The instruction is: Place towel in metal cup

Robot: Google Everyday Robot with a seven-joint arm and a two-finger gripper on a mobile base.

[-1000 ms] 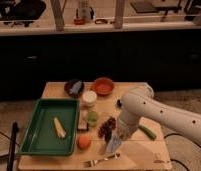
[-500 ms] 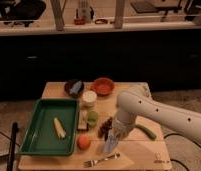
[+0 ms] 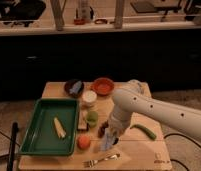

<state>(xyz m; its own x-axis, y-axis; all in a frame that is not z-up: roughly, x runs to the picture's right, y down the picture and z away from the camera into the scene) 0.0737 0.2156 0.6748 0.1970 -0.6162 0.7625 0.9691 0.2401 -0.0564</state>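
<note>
My gripper (image 3: pixel 111 136) points down over the middle of the wooden table (image 3: pixel 139 152), at the end of the white arm that reaches in from the right. It is shut on the towel (image 3: pixel 108 143), a small pale bluish-white cloth hanging from the fingertips just above the tabletop. A small pale box-like object with a black edge is beside the green tray, left of the gripper with a green cup (image 3: pixel 92 118) between them. The towel is right of the orange fruit (image 3: pixel 84 142).
A green tray (image 3: pixel 41 137) with a yellowish item lies at the left. A dark bowl with a blue cloth (image 3: pixel 74 88), an orange bowl (image 3: pixel 102 85) and a white-lidded jar (image 3: pixel 89 97) stand behind. A fork (image 3: pixel 101 160) lies in front, a green pepper (image 3: pixel 144 131) at the right.
The gripper with the towel has edged slightly left; nothing else on the table has moved.
</note>
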